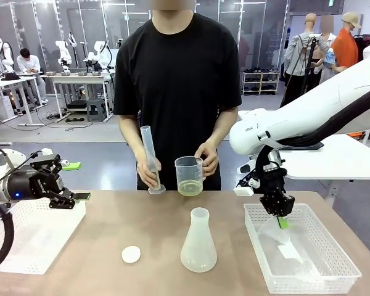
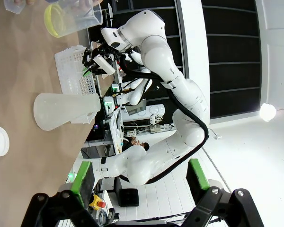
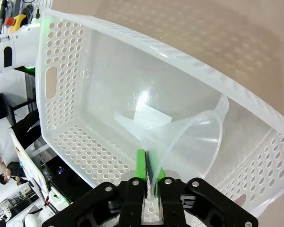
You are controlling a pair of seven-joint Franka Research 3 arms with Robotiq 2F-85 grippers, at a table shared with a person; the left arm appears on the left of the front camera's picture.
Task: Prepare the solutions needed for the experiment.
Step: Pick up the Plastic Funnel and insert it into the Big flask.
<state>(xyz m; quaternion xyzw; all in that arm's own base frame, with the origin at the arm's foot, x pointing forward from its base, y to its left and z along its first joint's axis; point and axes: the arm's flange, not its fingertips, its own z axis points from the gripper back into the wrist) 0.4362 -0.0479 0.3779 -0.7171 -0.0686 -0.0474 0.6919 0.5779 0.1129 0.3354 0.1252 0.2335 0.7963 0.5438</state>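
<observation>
The pale yellow-green solution (image 1: 190,187) lies in the bottom of a clear beaker (image 1: 189,168) that the person holds above the table's far edge. Their other hand stands a graduated cylinder (image 1: 149,157) on the table. A frosted conical flask (image 1: 198,243) stands upright at the table's middle. My right gripper (image 1: 280,214) is shut on the rim of a clear funnel (image 3: 196,142), low inside the right basket (image 1: 333,274). My left gripper (image 1: 74,198) hovers open over the left basket (image 1: 24,243), with nothing between its fingers (image 2: 83,177). In the left wrist view the solution (image 2: 57,21) and flask (image 2: 61,109) appear sideways.
A round white cap (image 1: 131,254) lies on the table left of the flask. A white paper slip (image 3: 149,116) rests on the right basket's floor. A white side table (image 1: 333,157) stands behind my right arm.
</observation>
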